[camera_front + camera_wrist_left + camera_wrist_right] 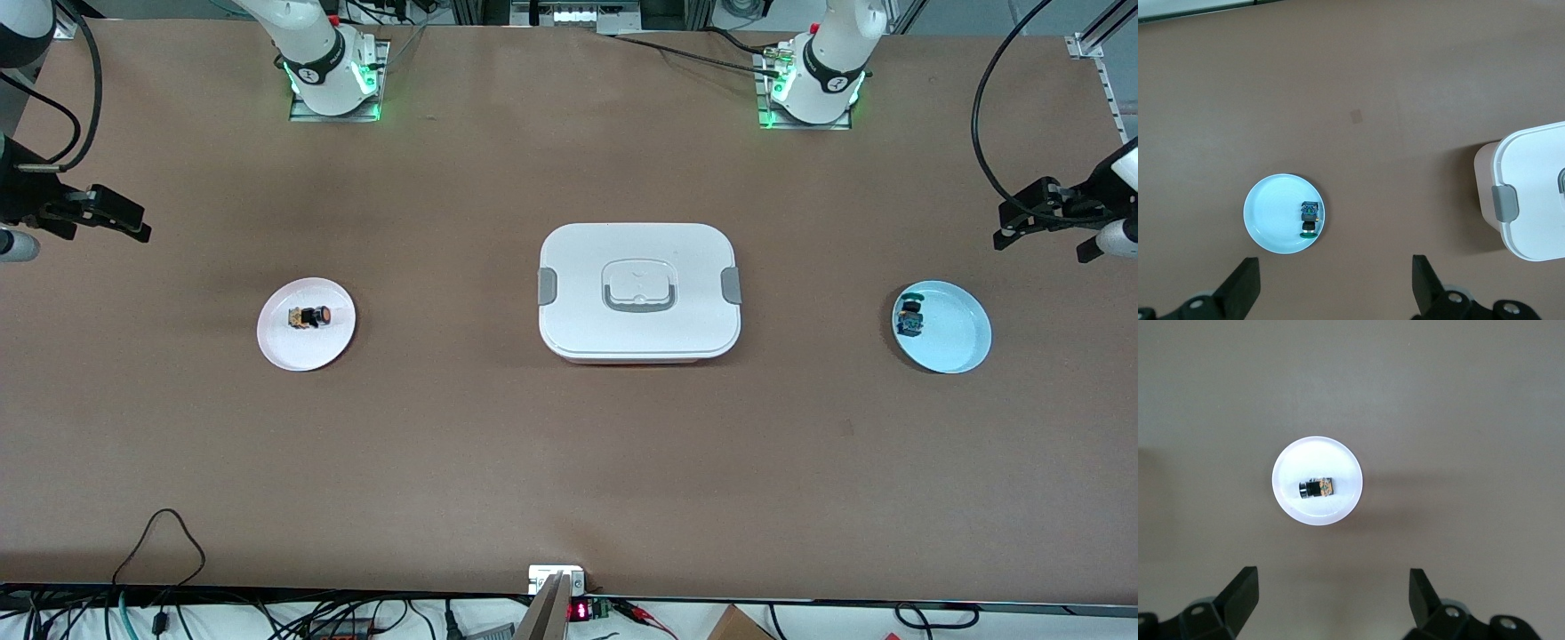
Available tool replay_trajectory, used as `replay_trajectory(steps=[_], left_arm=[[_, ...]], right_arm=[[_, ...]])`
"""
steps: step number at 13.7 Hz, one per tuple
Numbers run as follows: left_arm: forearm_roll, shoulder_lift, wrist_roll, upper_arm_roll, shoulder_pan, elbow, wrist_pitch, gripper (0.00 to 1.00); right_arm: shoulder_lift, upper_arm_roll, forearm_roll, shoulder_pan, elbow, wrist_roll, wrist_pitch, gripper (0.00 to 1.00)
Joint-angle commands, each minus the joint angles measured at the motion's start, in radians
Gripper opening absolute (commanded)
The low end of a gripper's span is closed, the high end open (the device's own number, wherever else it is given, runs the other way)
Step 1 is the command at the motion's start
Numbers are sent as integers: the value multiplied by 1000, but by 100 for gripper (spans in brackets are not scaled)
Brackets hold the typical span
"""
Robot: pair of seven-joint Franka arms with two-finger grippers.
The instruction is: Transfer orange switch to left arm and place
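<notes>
A brown worktop (569,444) fills the scene, with cables and electronics along the edge nearest the front camera and two green-lit arm bases along the edge farthest from it. The box (638,292), white with grey side clips and a recessed grey handle in its lid, sits closed at the middle of the worktop and serves as the landmark.

Toward the right arm's end from the box lies a white plate (284,342). The orange switch (309,316) rests on its side on that plate, tan end and orange cap both visible, touched by neither gripper. Toward the left arm's end from the box lies a pale blue plate (956,342), and a second switch (909,316) with blue and green parts sits near that plate's rim on the side facing the box.

The right gripper (133,227) hangs in the air above the white plate's end of the worktop, well apart from the box, its fingers (1238,597) spread wide and holding nothing. The left gripper (1009,236) hangs above the blue plate's end, also well apart from the box, its fingers (1241,287) spread wide and empty.
</notes>
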State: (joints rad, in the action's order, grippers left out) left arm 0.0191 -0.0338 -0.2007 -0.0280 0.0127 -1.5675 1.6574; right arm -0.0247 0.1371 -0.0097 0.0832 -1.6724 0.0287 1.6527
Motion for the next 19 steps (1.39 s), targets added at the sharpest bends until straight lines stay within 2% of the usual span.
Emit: replay_trajectory(steps=[1, 8, 15, 19], left_arm=[[-19, -17, 18, 13, -5, 49, -27, 100], [-19, -17, 21, 13, -5, 49, -42, 100], [-19, -17, 18, 13, -3, 49, -42, 100], [-19, -17, 20, 13, -7, 49, -42, 100]], right_arm=[[-20, -4, -12, 9, 16, -4, -25, 100], [-64, -2, -12, 9, 17, -7, -21, 100], [-164, -4, 0, 32, 17, -21, 33, 100], [-176, -11, 8, 58, -72, -23, 151, 100]])
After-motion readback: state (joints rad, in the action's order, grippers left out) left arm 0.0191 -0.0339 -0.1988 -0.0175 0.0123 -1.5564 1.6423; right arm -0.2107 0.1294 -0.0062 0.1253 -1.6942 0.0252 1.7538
